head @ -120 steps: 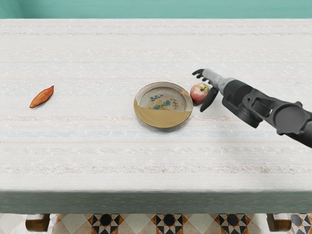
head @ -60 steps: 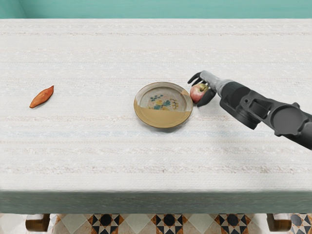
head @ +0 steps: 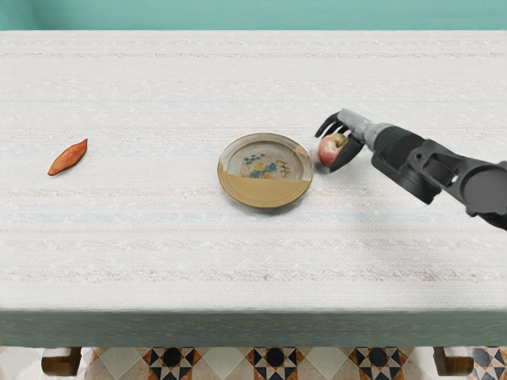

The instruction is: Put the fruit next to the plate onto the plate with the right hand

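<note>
At the near edge, below the bench [head: 238, 261], a strip of patterned floor tiles [head: 273, 360] shows. Two brown wooden pieces [head: 62, 362] there are cut off by the picture border, so I cannot tell what they are. The plate [head: 261, 190] stands in the middle of the bench with nothing on it. Just right of its far-right rim is the apple [head: 329, 148], not on the plate. The right hand [head: 348, 136] hides the apple's right side, and the arm is cut off at the right edge. The fingers [head: 327, 125] curl over the far side of the apple and the thumb closes on its near side, so they grip it. Whether the apple rests on the bench is hard to see. Far to the left lies an orange pointed thing [head: 68, 157], too small to identify. Beyond the bench is a teal wall [head: 253, 14].
</note>
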Available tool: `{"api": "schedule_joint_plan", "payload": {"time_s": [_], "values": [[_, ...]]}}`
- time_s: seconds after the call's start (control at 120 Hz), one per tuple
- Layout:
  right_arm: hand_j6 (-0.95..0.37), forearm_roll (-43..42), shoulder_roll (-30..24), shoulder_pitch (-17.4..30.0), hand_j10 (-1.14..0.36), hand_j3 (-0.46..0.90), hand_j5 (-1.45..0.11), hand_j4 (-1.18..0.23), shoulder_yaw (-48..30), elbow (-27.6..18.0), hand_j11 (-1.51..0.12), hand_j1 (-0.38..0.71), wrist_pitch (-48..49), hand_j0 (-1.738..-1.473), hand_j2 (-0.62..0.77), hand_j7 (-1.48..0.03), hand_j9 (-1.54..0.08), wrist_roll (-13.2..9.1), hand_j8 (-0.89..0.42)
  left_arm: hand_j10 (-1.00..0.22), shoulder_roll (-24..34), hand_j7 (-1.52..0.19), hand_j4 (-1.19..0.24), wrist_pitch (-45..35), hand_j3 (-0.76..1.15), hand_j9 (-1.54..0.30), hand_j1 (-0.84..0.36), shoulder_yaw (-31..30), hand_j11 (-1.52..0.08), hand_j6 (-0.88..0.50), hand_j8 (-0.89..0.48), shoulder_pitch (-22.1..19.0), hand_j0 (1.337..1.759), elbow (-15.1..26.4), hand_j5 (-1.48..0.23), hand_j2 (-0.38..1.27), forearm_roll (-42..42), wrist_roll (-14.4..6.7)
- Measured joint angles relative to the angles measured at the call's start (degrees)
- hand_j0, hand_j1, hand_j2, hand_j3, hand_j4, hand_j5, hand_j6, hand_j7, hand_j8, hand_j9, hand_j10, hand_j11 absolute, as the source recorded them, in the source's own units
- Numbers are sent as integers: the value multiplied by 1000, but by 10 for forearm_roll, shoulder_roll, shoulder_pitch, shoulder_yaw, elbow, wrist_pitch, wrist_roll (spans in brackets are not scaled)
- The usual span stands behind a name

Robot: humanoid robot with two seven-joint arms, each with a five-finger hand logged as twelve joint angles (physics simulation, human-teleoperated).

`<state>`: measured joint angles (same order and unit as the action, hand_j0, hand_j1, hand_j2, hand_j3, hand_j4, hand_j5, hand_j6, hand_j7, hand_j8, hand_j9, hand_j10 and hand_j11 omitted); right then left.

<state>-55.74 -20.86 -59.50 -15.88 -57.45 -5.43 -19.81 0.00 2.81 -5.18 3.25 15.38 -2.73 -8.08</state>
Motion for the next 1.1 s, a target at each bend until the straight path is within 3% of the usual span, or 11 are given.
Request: {"api": "schedule_joint_plan", "payload": {"time_s": [0.275, 0.533, 0.733, 1.1], "values": [[-465, 53, -92, -1, -411, 1, -799, -587, -46, -116, -806, 127, 34, -1655, 163, -779, -797, 0, -330, 0, 0, 0, 0, 0, 0, 0, 349, 0, 0, 0, 0, 0, 1658, 0, 0, 0, 0, 0], [-464, 79, -94, 0, -395, 1, -839, -597, -68, -174, -838, 148, 60, -1656, 256, -804, -829, 0, -319, 0, 0, 0, 0, 0, 0, 0, 349, 0, 0, 0, 0, 0, 1658, 0, 0, 0, 0, 0], [-462, 87, -52, 4, -374, 1, -862, -596, -77, -181, -847, 168, 59, -1657, 298, -815, -849, 2, -308, 0, 0, 0, 0, 0, 0, 0, 349, 0, 0, 0, 0, 0, 1658, 0, 0, 0, 0, 0], [-449, 87, 16, 28, -360, 0, -885, -621, -78, -128, -871, 161, 52, -1657, 287, -843, -879, 4, -299, 0, 0, 0, 0, 0, 0, 0, 349, 0, 0, 0, 0, 0, 1658, 0, 0, 0, 0, 0]]}}
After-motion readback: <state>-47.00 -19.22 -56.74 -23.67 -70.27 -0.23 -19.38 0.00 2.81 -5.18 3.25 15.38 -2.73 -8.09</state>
